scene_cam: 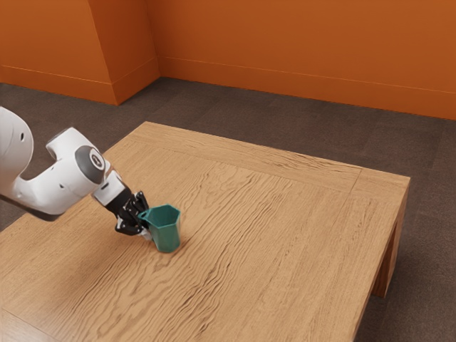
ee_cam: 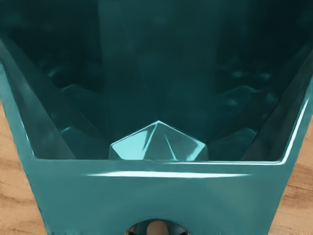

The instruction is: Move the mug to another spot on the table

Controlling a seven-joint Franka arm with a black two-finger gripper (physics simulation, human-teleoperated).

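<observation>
The exterior camera stands high beyond 1 long edge of the bench [scene_cam: 285,214], looking down and across it toward the orange walls [scene_cam: 299,43], far enough back to take in nearly the whole top. The wrist camera sits right against the mug [ee_cam: 156,196], apparently peering into its mouth. The 2 views share the mug and slivers of bench wood.

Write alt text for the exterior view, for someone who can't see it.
A white robot arm reaches in from the exterior view's left, its black gripper right at the side of a teal mug on a wooden table. Orange walls and grey carpet lie behind.
</observation>
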